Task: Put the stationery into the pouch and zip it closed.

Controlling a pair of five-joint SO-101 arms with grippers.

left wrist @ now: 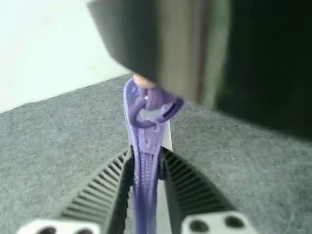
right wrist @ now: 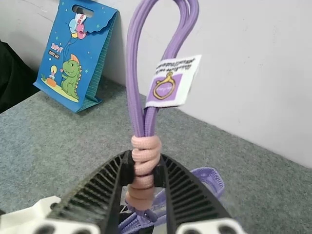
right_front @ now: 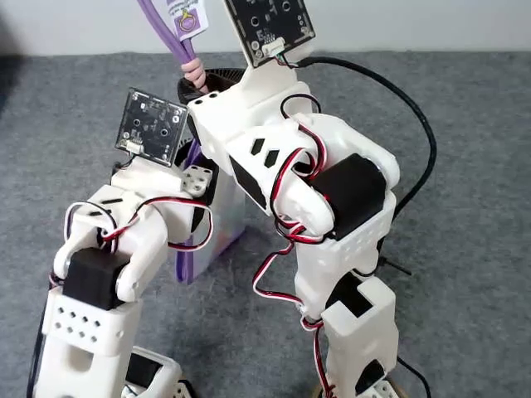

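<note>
Mid-left of high view, pouch (right_front: 220,236) sits btw arms; left gripper (left wrist: 145,156) clamps its zip edge (left wrist: 146,204), right gripper (right wrist: 145,165) pinches pull cord (right wrist: 139,73), so tug steady along zip w/ left bracing.

tag (right wrist: 173,81) on cord (right wrist: 139,73): ring emblem, print unreadable | gift bag (right wrist: 73,58): lettering unreadable

Most of the pouch (right_front: 222,239) hidden behind both arms, purple cord loop (right_front: 162,29) cut off at the high view's top edge.
</note>
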